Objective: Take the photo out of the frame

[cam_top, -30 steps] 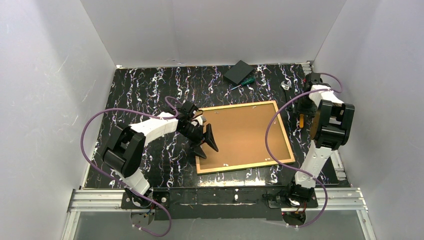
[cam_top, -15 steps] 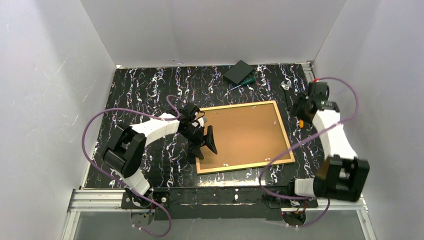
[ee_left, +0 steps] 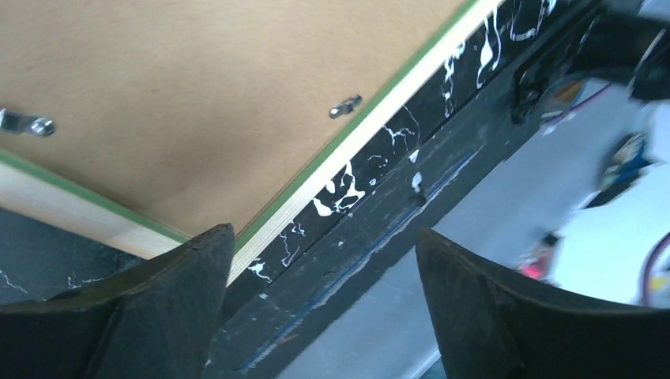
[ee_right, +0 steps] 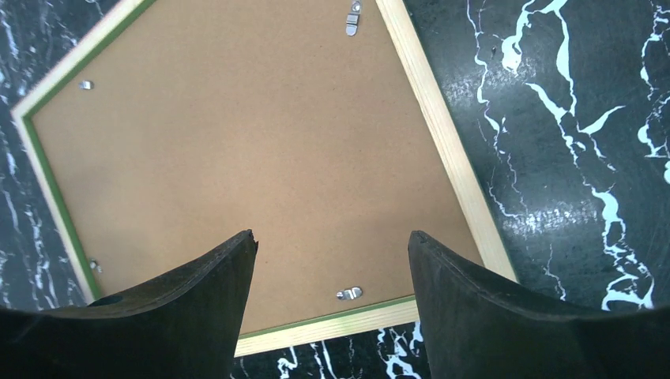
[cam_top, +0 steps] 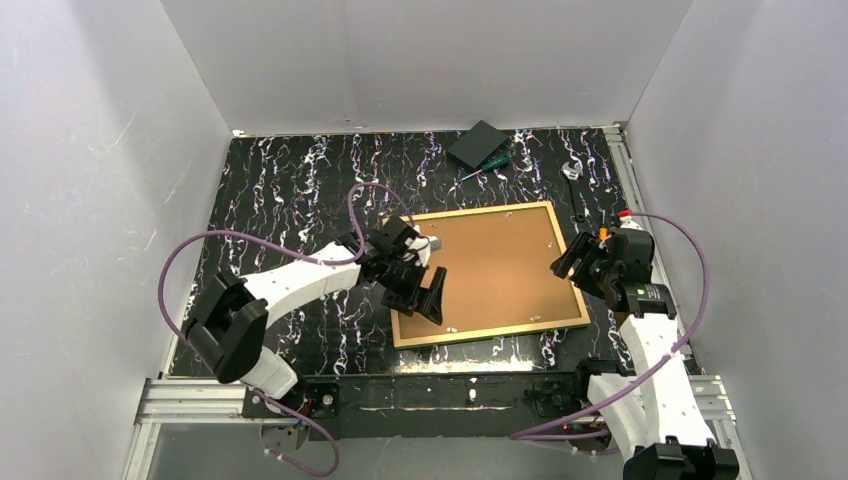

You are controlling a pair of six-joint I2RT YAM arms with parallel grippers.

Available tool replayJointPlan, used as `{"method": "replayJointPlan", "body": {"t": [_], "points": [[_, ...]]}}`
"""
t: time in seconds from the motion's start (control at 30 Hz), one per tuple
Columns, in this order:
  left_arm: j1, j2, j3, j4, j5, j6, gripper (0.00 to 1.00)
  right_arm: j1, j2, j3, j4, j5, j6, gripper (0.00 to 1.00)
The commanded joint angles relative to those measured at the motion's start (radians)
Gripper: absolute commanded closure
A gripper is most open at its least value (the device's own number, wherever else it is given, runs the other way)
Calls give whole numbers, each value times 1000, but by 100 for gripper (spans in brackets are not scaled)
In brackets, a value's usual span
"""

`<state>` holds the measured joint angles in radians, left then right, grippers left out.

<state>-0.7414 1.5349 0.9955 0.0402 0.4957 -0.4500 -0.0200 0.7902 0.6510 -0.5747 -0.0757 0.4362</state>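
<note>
Frame (ee_right: 449,150) face-down — long axis left-right

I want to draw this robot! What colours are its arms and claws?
The left arm and right arm have white shells with black joints. A purple cable loops along each. The left gripper and right gripper are black, with curved fingers.

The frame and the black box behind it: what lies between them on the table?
In the top view, a green-handled tool lies just beside the black box; from it to the frame, only bare marbled table.
</note>
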Motion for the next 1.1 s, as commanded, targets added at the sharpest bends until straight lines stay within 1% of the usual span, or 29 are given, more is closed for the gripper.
{"method": "replayJointPlan", "body": {"t": [0.0, 0.1, 0.2, 0.3, 0.43, 0.57, 0.73, 0.8, 0.97, 1.03, 1.07], "points": [[-151, -77, -15, -47, -113, 192, 12, -6, -67, -10, -2, 17, 97, 22], [-278, -71, -20, 29, -237, 332, 9, -10, -65, -5, -36, 49, 127, 23], [-345, 0, 37, 47, -267, 417, 9, -19, -57, 28, -111, 85, 187, 24], [-378, 81, 94, 66, -245, 446, 11, -22, -75, 76, -200, 158, 256, 24], [-419, 171, 155, 107, -235, 498, 13, -26, -132, 143, -296, 280, 288, 25], [-451, 259, 201, 140, -241, 519, 15, -29, -167, 203, -372, 357, 290, 28], [-463, 320, 209, 203, -270, 548, 19, -37, -139, 254, -420, 439, 250, 29], [-465, 332, 211, 211, -285, 570, 20, -43, -116, 255, -423, 429, 237, 29], [-475, 344, 189, 255, -330, 590, 23, -58, -98, 230, -390, 348, 249, 29], [-494, 345, 171, 289, -379, 618, 27, -63, -94, 217, -375, 310, 257, 29], [-508, 349, 169, 299, -416, 643, 30, -66, -88, 209, -365, 292, 261, 29]]}}
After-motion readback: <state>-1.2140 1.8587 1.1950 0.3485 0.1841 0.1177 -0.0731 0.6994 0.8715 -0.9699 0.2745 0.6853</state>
